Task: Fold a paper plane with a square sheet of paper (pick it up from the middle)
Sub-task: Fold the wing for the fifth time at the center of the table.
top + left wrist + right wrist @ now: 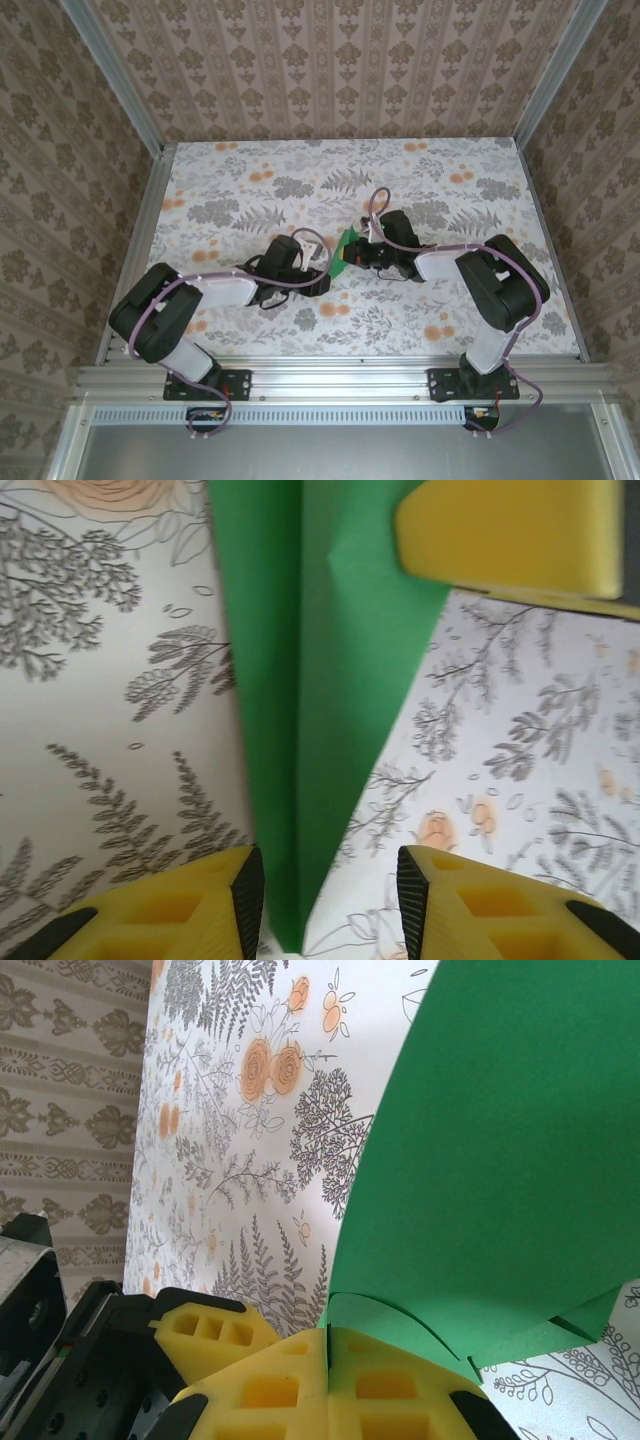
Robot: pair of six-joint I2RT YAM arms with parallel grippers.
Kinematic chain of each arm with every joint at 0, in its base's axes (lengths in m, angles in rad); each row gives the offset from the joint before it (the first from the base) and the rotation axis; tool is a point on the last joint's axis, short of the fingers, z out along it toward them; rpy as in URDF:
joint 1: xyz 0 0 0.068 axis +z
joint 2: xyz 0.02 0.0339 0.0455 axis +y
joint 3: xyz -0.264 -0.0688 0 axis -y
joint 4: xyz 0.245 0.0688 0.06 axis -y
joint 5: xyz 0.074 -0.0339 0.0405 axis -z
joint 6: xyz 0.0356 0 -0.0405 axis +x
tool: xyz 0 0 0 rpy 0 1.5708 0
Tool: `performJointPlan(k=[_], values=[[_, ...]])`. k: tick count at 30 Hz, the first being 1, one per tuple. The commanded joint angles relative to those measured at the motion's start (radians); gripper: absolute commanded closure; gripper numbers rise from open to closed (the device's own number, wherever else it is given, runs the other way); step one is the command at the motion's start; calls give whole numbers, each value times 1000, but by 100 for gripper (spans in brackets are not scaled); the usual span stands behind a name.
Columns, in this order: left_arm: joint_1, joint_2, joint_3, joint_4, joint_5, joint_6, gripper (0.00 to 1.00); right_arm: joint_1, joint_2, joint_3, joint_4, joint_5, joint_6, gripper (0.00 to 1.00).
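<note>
White floral-print tabletop (pixel 230 180) lies under the work, and a slip would drop the piece there. My black-and-white left arm (pixel 200 295) and the matching right arm (pixel 480 270) both reach in low toward the middle of the table, elbows out, wrists almost nose to nose. Between them is the bright green creased sheet of paper (pixel 348 252). It seems lifted off the surface, and its fold runs lengthwise through the left wrist view (pixel 320 730).

The bigger risk, as I judge it, is a tug between the arms. If the left one clamps and pulls off-line while the right holds firm, the thin sheet could tear or take a stray crease. The smaller risk is a missed grip. The paper sits closer to one pad than the other, so the jaws might shove the fold sideways instead of pinching it.

The right gripper (pixel 328 1335) has its yellow fingers pressed together on a corner of the paper. The left gripper (pixel 328 890) stands partly apart, straddling the paper's narrow tip and not yet pinching it.
</note>
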Motion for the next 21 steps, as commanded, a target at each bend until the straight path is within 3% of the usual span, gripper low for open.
performJointPlan(k=[1, 14, 21], values=[[-24, -9, 25, -33, -88, 70, 57, -8, 11, -1, 16, -22, 11, 100], [-90, 27, 43, -76, -300, 95, 79, -9, 61, 18, -10, -13, 8, 100], [-98, 39, 40, -84, -298, 100, 80, -9, 77, 29, -44, 6, -7, 100]])
